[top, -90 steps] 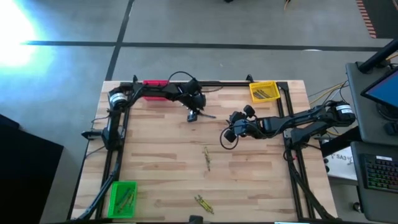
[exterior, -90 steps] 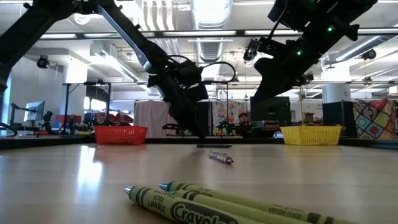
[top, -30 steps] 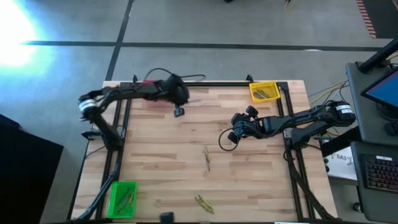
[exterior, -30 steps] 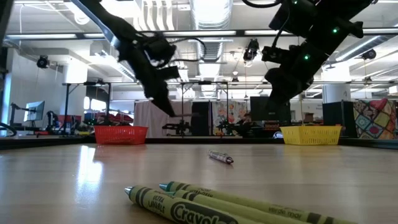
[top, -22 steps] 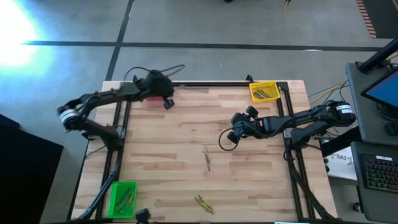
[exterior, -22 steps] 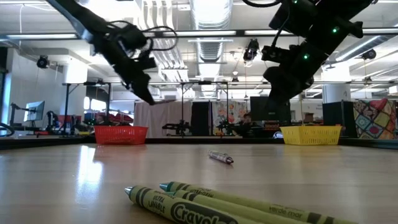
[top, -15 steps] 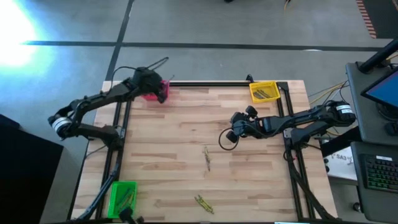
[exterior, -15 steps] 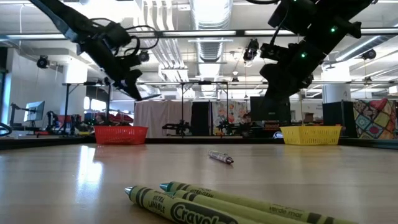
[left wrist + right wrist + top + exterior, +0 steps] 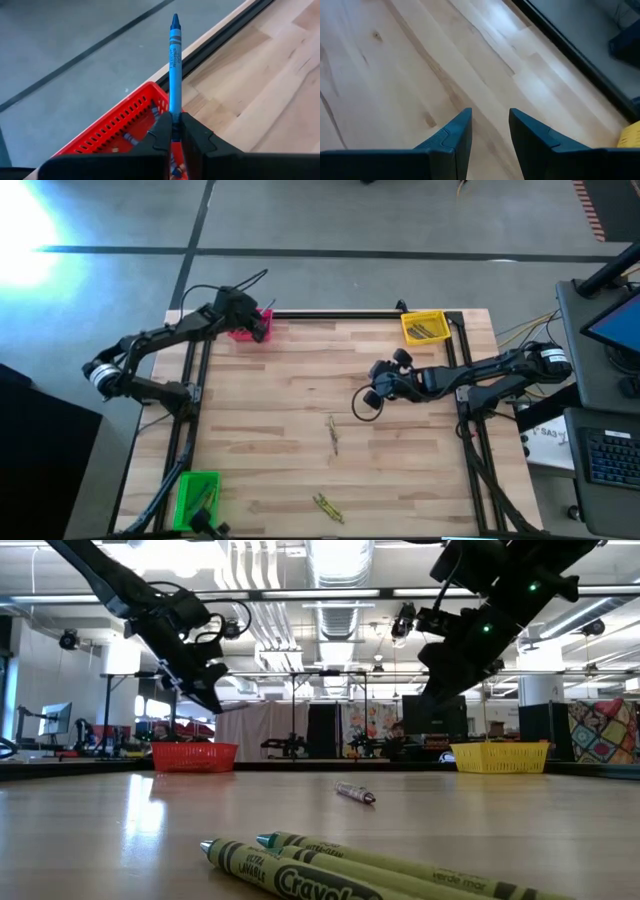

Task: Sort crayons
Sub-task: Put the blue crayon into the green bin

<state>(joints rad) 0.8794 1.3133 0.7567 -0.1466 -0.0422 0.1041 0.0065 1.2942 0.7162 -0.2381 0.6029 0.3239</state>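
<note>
My left gripper point(image 9: 262, 330) hovers at the table's far left corner over the red bin point(image 9: 240, 335), shut on a blue crayon point(image 9: 174, 60). The bin holds other blue crayons point(image 9: 131, 140). My right gripper point(image 9: 372, 395) hangs open above the table's middle right, with only bare wood between its fingers point(image 9: 490, 130). A light purple crayon point(image 9: 333, 434) lies flat mid-table. Two green crayons point(image 9: 327, 507) lie side by side near the front edge, close in the low view point(image 9: 350, 870). My left gripper pinches the blue crayon's lower part point(image 9: 174, 117) between its two fingertips. The crayon runs along the fingers and sticks out far past them, its pointed end point(image 9: 175, 20) leading. It is lifted clear, above the red bin's rim.
A yellow bin point(image 9: 424, 327) with crayons stands at the far right corner, and a green bin point(image 9: 197, 498) with crayons at the near left corner. A black frame rail point(image 9: 330, 314) runs along the far edge. Bare wood lies between the bins.
My left gripper has carried the blue crayon toward the table's far left corner and now stands over the red bin, still shut on it. My right gripper has kept its place and stayed open.
</note>
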